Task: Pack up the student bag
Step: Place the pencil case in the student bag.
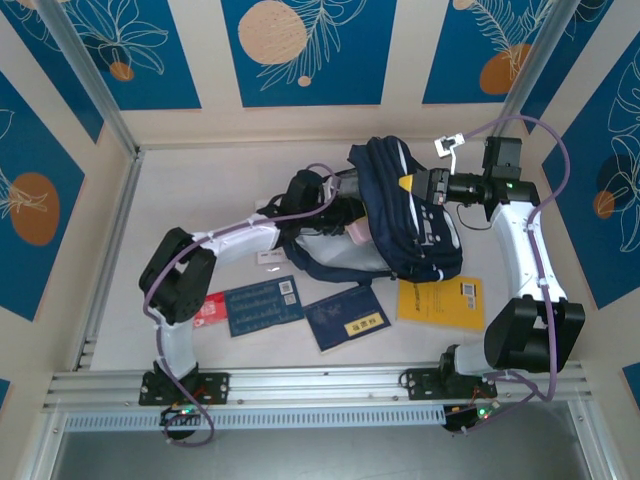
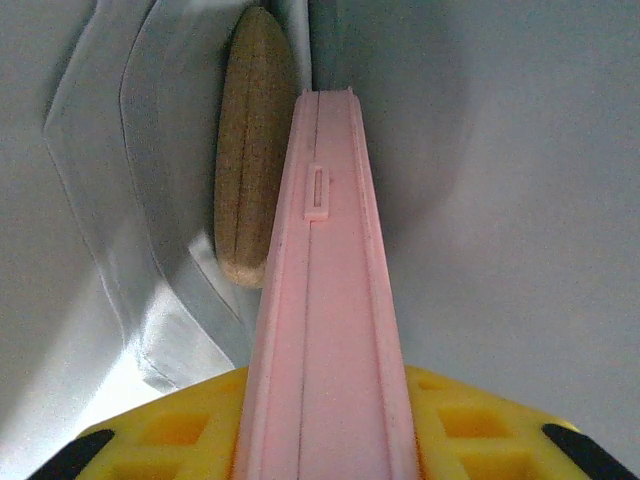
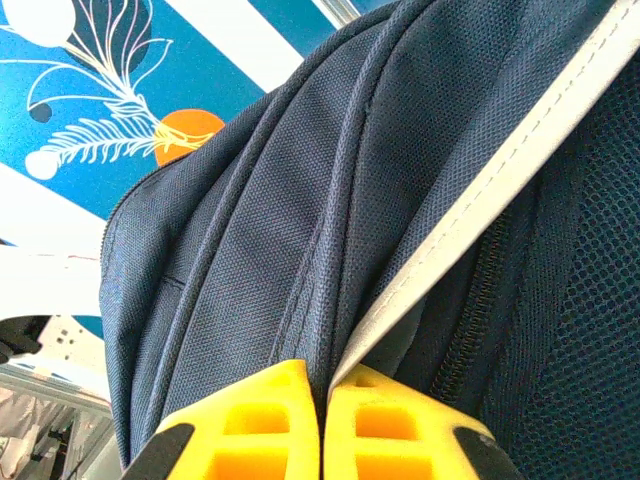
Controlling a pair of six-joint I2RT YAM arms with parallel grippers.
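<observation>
Top external looks down from behind over the whole surface [image 1: 200,190]; both wrist views sit very close, the right sharing the student bag [image 1: 395,238].

Print on the book covers [image 1: 263,305] is illegible.
</observation>
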